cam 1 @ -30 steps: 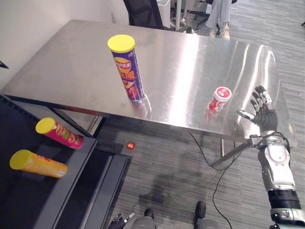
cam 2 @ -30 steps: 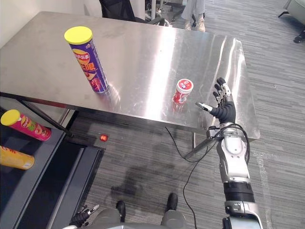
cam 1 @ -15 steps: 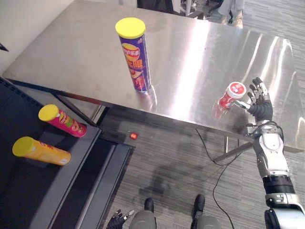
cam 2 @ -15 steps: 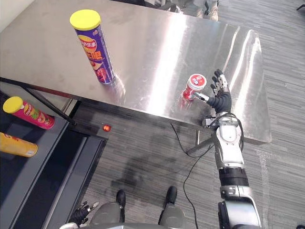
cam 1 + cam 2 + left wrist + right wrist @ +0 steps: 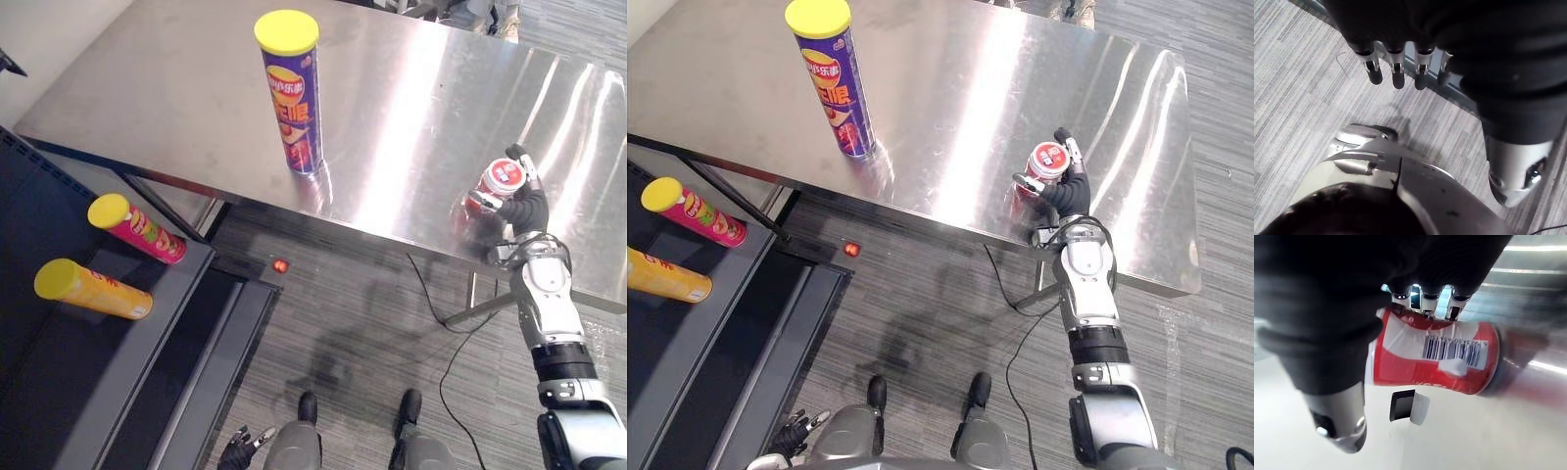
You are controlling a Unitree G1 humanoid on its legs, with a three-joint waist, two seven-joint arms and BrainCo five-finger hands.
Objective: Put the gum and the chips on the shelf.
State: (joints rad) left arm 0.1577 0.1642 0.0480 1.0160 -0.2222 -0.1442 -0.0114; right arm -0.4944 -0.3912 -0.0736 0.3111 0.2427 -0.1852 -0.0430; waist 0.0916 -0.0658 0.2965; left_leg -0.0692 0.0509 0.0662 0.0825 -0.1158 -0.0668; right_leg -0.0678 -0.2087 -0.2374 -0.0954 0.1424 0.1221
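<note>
Lowest and nearest, the left hand (image 5: 1397, 73) hangs over the grey ribbed carpet (image 5: 353, 333), its silver, dark-tipped fingers loosely straight in a row and holding nothing. A small round red object (image 5: 280, 264) lies on that carpet just below the table's near edge. To the robot's left stands a dark, matte shelf (image 5: 59, 392) with flat boards. Two long cardboard tubes stand upright on it, both capped with yellow plastic lids: an orange tube (image 5: 91, 289) nearer, and a pink tube (image 5: 137, 228) beyond it, close to the board's edge. The table (image 5: 176, 88) is a broad sheet of brushed stainless steel, streaked with bright reflections. Near its front edge, on the robot's right, the gum canister (image 5: 502, 179) stands upright, a short, glossy red cylinder with a white-rimmed lid and a barcode on its wall. The right hand (image 5: 524, 206) is wrapped round it: the fingers (image 5: 1422, 301) curve over the far side of the canister and the thumb (image 5: 1403, 406) comes in against the near side, so the canister sits between them. Farther back and well to the left, the chips tube (image 5: 291, 93) stands upright, tall, slim and purple with a flat yellow lid, mirrored faintly in the steel at its base.
</note>
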